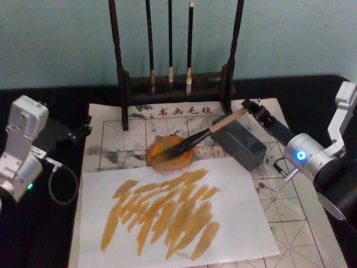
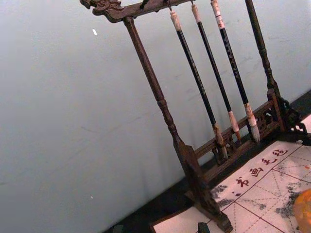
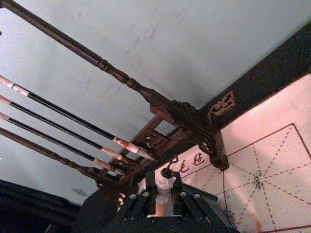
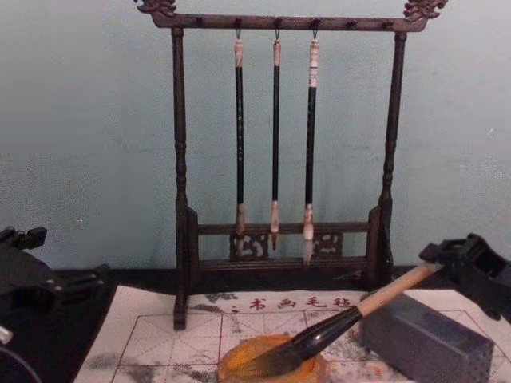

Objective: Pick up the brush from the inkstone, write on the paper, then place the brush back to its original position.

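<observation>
The brush (image 1: pixel 201 137) lies slanted, its dark bristles in the round orange inkstone (image 1: pixel 163 162) and its tan handle across a grey block. My right gripper (image 1: pixel 250 107) is at the handle's far end, shut on the brush's whitish cap (image 3: pixel 163 187). From the chest, the brush (image 4: pixel 335 327) slopes from the inkstone (image 4: pixel 235 363) up to the right gripper (image 4: pixel 451 267). A white paper (image 1: pixel 234 223) with several orange strokes lies on the red-gridded sheet (image 1: pixel 290 223). My left gripper (image 1: pixel 83 129) is parked open at the sheet's left edge.
A dark wooden rack (image 1: pixel 120 67) with three thin hanging brushes (image 4: pixel 275 144) stands at the back of the sheet. The grey rectangular block (image 1: pixel 245 148) sits right of the inkstone. A cable (image 1: pixel 61 187) loops beside the left arm. Black tabletop surrounds the sheet.
</observation>
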`<control>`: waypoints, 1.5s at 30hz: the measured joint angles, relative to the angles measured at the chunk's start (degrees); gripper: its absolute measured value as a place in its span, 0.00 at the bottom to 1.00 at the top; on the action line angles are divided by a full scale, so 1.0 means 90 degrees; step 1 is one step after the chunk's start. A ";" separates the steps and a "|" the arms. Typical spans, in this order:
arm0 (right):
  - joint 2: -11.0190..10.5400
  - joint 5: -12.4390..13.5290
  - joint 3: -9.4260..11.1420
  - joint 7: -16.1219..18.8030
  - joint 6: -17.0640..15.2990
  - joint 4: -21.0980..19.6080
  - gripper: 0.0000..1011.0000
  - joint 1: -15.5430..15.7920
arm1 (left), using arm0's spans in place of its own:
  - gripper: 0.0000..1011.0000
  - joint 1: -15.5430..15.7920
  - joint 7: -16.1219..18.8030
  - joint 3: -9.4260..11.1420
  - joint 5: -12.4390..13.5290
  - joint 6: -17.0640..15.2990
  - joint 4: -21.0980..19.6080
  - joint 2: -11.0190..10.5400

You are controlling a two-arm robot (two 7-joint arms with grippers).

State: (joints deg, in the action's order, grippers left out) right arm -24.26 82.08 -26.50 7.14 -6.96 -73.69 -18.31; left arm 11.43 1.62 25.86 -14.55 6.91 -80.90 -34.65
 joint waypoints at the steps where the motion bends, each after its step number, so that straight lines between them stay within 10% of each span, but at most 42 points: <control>1: 0.0002 0.0002 0.0000 -0.0015 -0.0005 0.0006 0.20 -0.0003 | 0.99 0.0000 0.0000 0.0000 0.0000 0.0000 0.0000 0.0000; 32: 0.0020 0.0031 0.0013 -0.0127 -0.0030 0.0079 0.20 -0.0018 | 0.99 0.0000 0.0000 0.0000 0.0000 0.0000 0.0000 0.0000; 45: 0.0019 0.0023 0.0013 -0.0135 -0.0029 0.0078 0.59 -0.0016 | 0.99 0.0000 0.0000 0.0000 0.0000 0.0000 0.0000 0.0000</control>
State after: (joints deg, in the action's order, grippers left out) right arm -24.09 82.29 -26.38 5.93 -7.22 -72.99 -18.45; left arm 11.43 1.62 25.86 -14.55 6.91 -80.90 -34.65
